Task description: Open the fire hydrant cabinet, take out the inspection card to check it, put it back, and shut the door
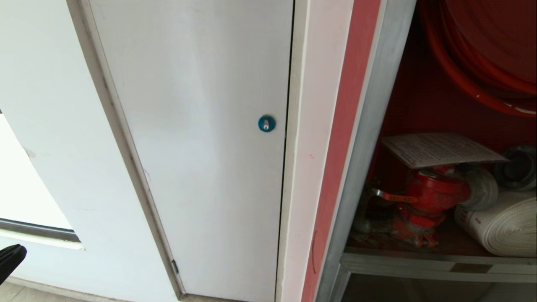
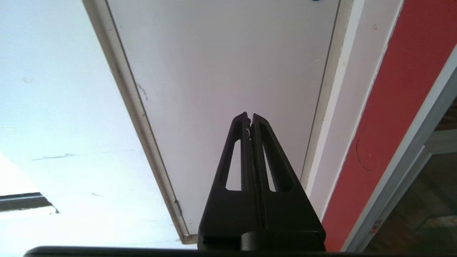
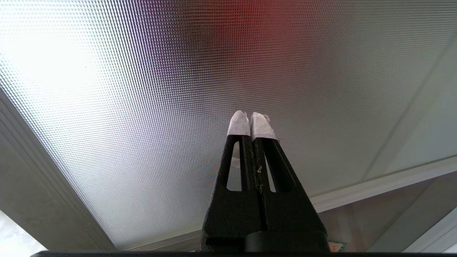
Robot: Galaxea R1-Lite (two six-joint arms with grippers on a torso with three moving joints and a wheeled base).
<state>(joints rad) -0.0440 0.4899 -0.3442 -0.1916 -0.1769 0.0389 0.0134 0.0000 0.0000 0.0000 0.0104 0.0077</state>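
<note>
Meanwhile, I'm watching the inspection card (image 1: 440,149) lying atop the red valve (image 1: 434,193) inside the fire hydrant cabinet (image 1: 369,138); my left gripper (image 2: 249,119) and right gripper (image 3: 250,119) are both sitting closed, holding nothing.

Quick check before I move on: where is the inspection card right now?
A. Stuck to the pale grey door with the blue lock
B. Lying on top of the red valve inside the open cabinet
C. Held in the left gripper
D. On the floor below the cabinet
B: in the head view the inspection card lies flat on the red valve inside the fire hydrant cabinet.
</note>
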